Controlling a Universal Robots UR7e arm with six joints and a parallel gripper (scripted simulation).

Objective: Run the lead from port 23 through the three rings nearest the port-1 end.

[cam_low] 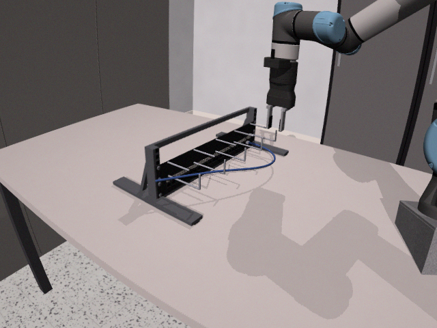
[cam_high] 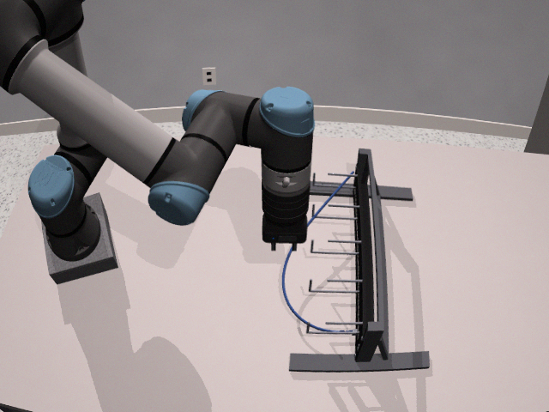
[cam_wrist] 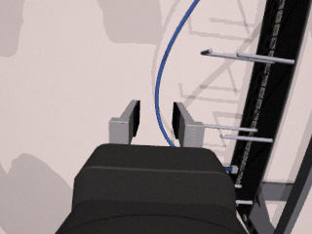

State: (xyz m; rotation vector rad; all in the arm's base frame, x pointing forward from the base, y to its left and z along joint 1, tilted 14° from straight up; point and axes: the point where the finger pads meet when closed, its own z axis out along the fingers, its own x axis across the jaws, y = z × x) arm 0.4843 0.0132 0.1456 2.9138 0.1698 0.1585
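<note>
Looking top-down: gripper (cam_high: 284, 246) hangs over the lead (cam_high: 284, 276), jaws partly open with nothing between them. Lead leaves the rack (cam_high: 364, 248) at the far end, bows out over the table (cam_high: 177, 310) and returns to the near end. Rings (cam_high: 333, 252) stick out in front; whether the lead sits in any I cannot tell from here.

Exterior: fingers (cam_low: 269, 118) stand well above the lead, near the far rings. Lead looks thin, limp and light, so it'll sag and slide if pinched loosely. I'd take it on the bow's free span, away from the rods. Rack is loose; a tug on the lead could drag it.

Wrist: lead (cam_wrist: 158, 93) runs between the pads (cam_wrist: 134, 117) in line of sight but lies below them. Port numbers unreadable; the plug end shows at the rack, just right of the gripper body.
</note>
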